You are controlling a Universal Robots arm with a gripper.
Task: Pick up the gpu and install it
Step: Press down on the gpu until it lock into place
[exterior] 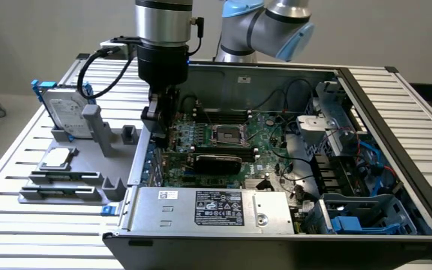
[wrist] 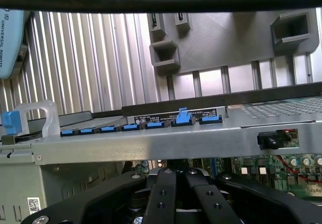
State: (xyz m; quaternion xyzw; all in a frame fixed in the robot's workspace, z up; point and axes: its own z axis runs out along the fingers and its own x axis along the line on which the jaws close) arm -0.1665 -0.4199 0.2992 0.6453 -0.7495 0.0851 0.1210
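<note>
One robot arm point(exterior: 163, 34) reaches into the open computer case point(exterior: 224, 253) lying on the slatted counter point(exterior: 28, 236). Its fingers point(exterior: 160, 112) are closed together just inside the case wall that faces the grey parts tray point(exterior: 88, 163), on the exterior view's left. The gpu point(exterior: 216, 163) sits on the motherboard point(exterior: 269, 140) mid-case, black shroud showing, apart from the fingers. A hard drive point(exterior: 66, 115) stands upright in the tray.

The tips of the tool point(exterior: 158, 126) are lost among dark parts just inside the computer case point(exterior: 137, 169) wall. Label print on the power supply point(exterior: 216, 209) in that case is unreadably small.
</note>
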